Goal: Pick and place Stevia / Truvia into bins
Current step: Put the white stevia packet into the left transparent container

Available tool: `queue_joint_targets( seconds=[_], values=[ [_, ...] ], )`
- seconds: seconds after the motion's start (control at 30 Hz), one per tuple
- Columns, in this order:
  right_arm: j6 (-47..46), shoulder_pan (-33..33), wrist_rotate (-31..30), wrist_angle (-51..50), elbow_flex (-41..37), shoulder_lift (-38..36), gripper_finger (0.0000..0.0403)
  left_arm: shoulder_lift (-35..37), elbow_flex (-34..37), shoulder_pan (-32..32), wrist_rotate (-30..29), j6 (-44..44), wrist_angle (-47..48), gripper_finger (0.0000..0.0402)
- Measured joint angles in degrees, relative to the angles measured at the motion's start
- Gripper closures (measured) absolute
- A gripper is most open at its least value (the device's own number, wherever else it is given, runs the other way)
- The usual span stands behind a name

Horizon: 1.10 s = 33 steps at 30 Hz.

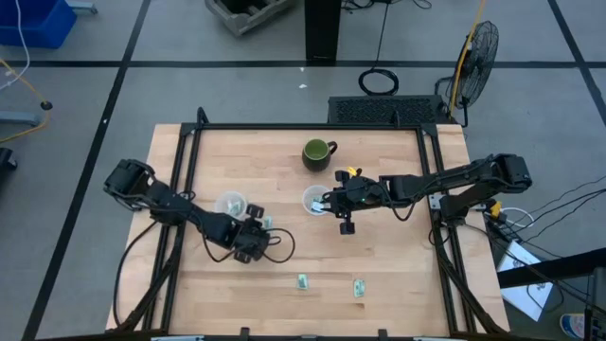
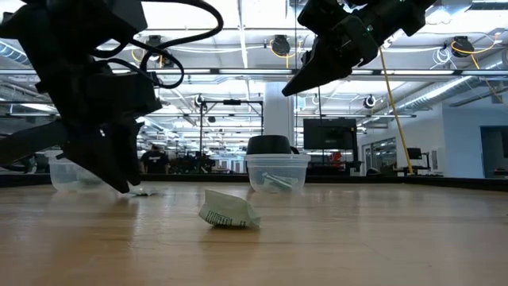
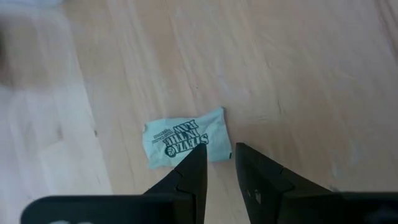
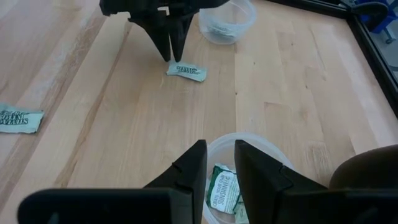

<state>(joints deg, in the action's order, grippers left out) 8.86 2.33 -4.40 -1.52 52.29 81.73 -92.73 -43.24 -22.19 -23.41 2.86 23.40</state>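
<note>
A pale green and white Stevia sachet [image 3: 185, 144] lies flat on the wood. My left gripper [image 3: 217, 154] points down at the sachet's edge, its fingers a narrow gap apart with nothing between them; it also shows in the right wrist view [image 4: 173, 59] and the high view [image 1: 257, 231]. My right gripper [image 4: 217, 152] hangs above the right clear bin [image 1: 315, 200], also narrowly open and empty. Sachets [image 4: 222, 185] lie inside that bin. The left bin [image 1: 230, 204] stands beside my left arm. Two more sachets [image 1: 302, 281] [image 1: 359, 287] lie near the front edge. My left gripper comes from above, slanting down. One fingertip [image 3: 200, 157] stands at the sachet's near long edge [image 3: 208, 155]. Whether it touches the sachet, I cannot tell. The sachet lies flat on the table.
A dark green mug [image 1: 317, 152] stands behind the right bin. A crumpled sachet [image 2: 228, 213] lies in the low view's foreground, and another [image 4: 18, 119] lies off to the side in the right wrist view. Bare wood stretches across much of the table's right half.
</note>
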Motion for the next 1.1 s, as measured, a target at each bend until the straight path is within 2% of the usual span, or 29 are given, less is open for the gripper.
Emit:
queue_joint_targets(
  seconds=[0.2, 0.63, 0.77, 0.87, 1.0, 1.1],
  values=[
    [0.0, 0.0, 0.0, 0.0, 0.0, 0.0, 0.0328, 0.1, 0.0, 0.8, 3.6, 1.3, 0.3, 0.0312],
    [0.9, 0.0, 0.0, 0.0, 0.0, 0.0, 0.0328, 0.1, 0.0, 2.9, 3.4, 5.0, 0.2, 0.0312],
    [0.9, 0.0, 0.0, 0.0, 0.0, 0.0, 0.0328, -1.2, -0.2, 4.1, 5.3, 5.0, -0.3, 0.0314],
    [0.9, 0.0, 0.0, 0.0, 0.0, 0.0, 0.0328, -3.1, -0.3, 4.4, 6.7, 5.1, -0.3, 0.0336],
    [0.9, 0.0, 0.0, 0.0, 0.0, 0.0, 0.0328, -3.5, -0.3, 4.0, 6.4, 5.8, 0.1, 0.039],
    [0.9, 0.0, 0.0, 0.0, 0.0, 0.0, 0.0328, -1.9, -0.5, 3.4, 5.2, 6.2, 0.3, 0.0394]
  ],
)
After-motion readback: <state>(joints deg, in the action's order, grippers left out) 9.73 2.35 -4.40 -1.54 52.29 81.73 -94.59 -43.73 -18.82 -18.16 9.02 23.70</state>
